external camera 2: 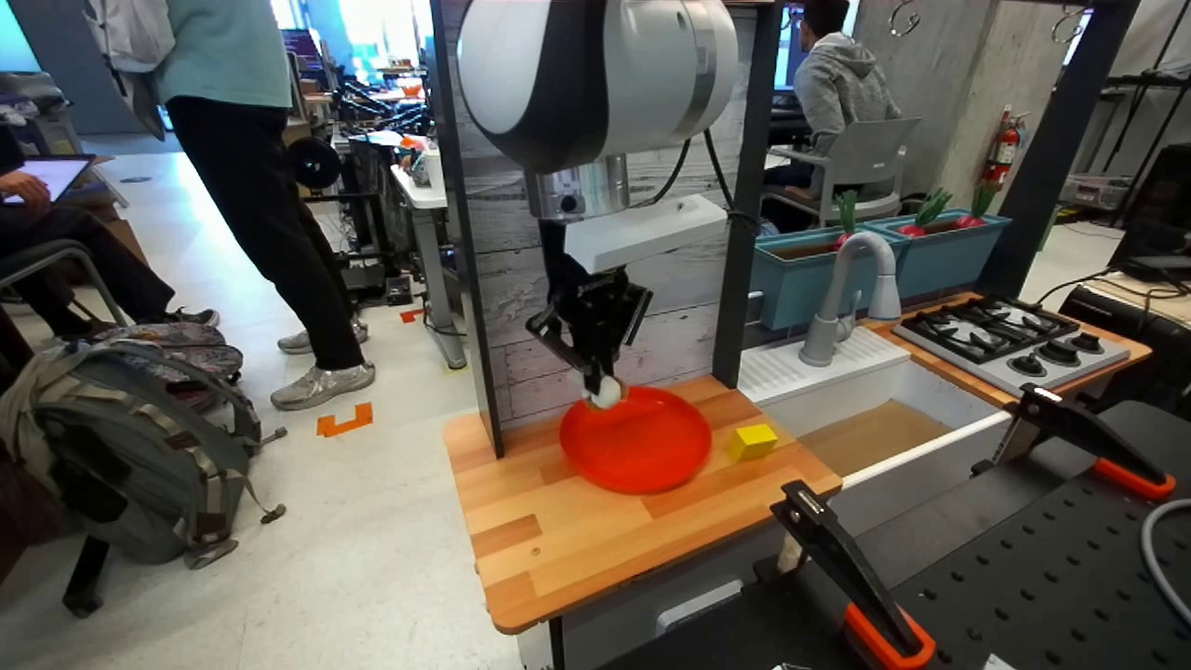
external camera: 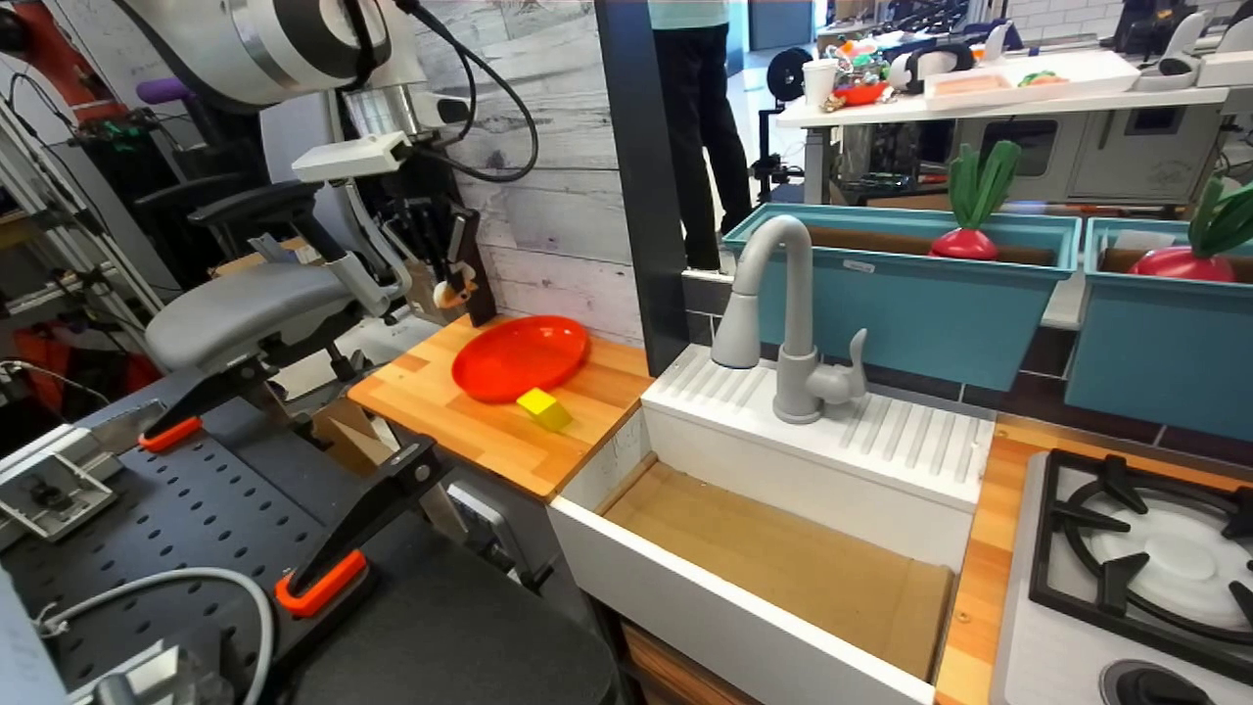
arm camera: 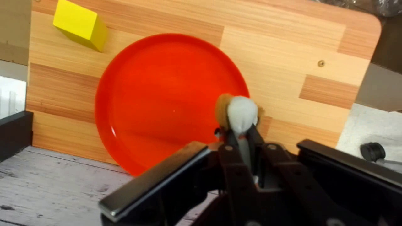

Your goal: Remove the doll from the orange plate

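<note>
Doll (arm camera: 242,113) pinched in your claw (arm camera: 243,135), apart from the orange plate (arm camera: 160,81).
Your wrist view's upper left shows a yellow block (arm camera: 78,23) on the counter (arm camera: 276,56).

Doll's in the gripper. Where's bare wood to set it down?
The largest bare patch of the counter runs between the orange plate and the rounded corner, around the brass-coloured fitting: likely room for the doll. It is crowded beside the yellow block, with only a narrow gap to the plate, and where the plate nears the plank wall.
</note>
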`<state>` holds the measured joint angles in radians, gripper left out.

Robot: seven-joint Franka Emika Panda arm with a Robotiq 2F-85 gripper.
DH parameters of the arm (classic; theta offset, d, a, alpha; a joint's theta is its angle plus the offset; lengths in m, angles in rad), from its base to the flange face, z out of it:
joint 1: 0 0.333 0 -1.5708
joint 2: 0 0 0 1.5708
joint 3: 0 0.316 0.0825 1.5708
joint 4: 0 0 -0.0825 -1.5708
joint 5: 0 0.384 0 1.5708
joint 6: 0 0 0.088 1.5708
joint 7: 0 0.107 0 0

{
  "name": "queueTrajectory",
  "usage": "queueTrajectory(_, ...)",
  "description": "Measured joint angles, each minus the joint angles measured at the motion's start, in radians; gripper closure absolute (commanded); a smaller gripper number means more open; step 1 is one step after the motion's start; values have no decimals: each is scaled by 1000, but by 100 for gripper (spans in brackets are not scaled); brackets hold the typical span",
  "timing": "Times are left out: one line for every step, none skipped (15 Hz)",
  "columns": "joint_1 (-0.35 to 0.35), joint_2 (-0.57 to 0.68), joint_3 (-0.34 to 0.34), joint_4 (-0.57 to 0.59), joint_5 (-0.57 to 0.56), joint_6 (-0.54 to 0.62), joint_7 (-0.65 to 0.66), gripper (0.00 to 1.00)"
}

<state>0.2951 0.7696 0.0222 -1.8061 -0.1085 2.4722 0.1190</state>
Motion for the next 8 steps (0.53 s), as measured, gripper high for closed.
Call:
queueTrajectory(12, 4, 5, -2, -8, -3, 0, 97)
queueTrajectory(25, 10, 7, -4, -20, -8, 0, 97)
queueTrajectory(37, 21, 8, -4, -31, -14, 0, 97)
queueTrajectory(47, 34, 7, -5, -44, -16, 0, 97)
queueTrajectory(55, 50, 7, -3, -57, -16, 0, 97)
queueTrajectory(60, 67, 7, 0, -68, -16, 0, 97)
queueTrajectory(63, 87, 7, 6, -76, -16, 0, 97)
queueTrajectory(65, 105, 7, 13, -84, -16, 0, 97)
